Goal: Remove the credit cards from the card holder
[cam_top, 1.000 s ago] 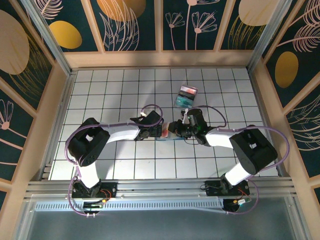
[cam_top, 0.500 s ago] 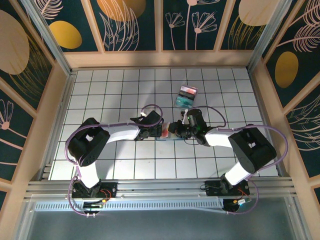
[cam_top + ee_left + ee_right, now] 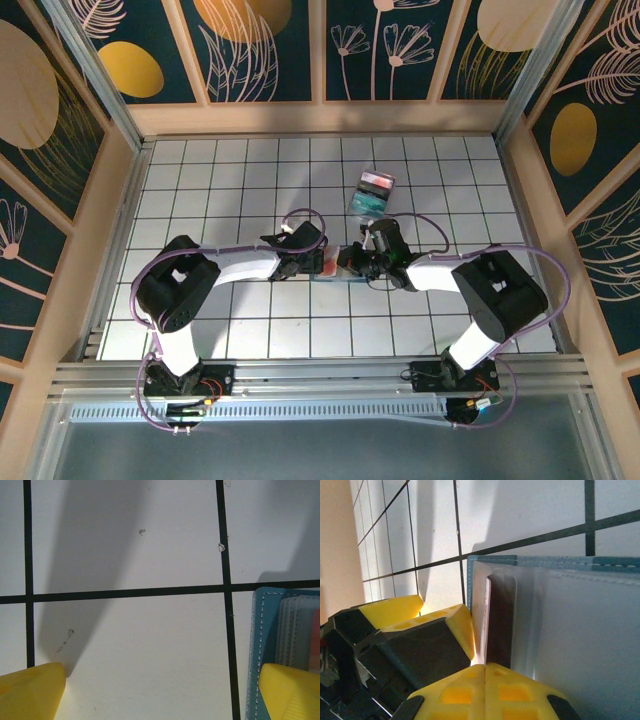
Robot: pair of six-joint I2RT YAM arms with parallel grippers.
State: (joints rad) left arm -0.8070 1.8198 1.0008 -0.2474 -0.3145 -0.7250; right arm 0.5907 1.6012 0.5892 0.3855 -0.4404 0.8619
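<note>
Left fingers stand wide apart, one tip over the bare white gridded desk, the other over the slate-blue card holder. The holder lies flat on the desk between the two sets of fingers. A reddish-orange credit card sits in its pocket, just beside that tip. Right fingers are pressed together at the edge of the holder's clear pocket; whether they pinch anything cannot be told.

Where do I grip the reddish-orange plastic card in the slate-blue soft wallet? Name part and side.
Pinch the bare strip of the reddish-orange plastic card showing past the pocket lips of the slate-blue soft wallet, probably from the side opposite the stitched outer edge: it lies flat, tucked in.
</note>
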